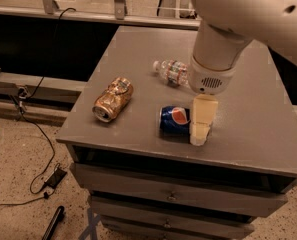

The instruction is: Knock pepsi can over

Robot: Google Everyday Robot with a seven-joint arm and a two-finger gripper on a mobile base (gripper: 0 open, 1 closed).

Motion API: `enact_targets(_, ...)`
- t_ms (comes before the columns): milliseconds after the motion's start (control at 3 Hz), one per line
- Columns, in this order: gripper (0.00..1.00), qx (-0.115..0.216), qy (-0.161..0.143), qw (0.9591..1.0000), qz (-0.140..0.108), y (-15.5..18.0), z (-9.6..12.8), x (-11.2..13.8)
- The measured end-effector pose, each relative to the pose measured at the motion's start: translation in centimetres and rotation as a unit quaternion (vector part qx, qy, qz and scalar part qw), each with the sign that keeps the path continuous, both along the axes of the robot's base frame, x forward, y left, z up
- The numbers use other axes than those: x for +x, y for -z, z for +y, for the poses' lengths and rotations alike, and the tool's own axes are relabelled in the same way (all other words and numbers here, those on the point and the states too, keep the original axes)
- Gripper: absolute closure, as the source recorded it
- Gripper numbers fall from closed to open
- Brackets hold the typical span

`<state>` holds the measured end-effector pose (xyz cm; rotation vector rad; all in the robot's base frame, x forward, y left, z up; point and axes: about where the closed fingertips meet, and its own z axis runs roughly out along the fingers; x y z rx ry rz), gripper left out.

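1. Blue pepsi can [175, 120] lies on its side near the front edge of the tabletop [133, 64], so the knock looks done;
2. claw [200, 133] hangs just beside it; whether clenched or released cannot be told.

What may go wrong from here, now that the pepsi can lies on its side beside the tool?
1. The pepsi can lies on its side close to the front edge of the table; it may roll off.
2. The tool stands at the can's right end; moving away, it may push the can.
3. The plastic bottle lies just behind the arm; a swing may hit it.
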<state>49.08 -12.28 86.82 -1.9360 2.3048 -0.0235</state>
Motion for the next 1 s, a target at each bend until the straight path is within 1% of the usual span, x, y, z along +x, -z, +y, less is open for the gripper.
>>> enact_targets(333,0.00,0.031,-0.002,0.9992,-0.026,-0.6,-3.9,-0.7)
enact_targets(667,0.00,0.063,-0.010,0.9973,-0.035,-0.2,-7.1,-1.1)
enact_targets(1000,0.00,0.063,-0.010,0.9973,-0.035,-0.2,-7.1,-1.1)
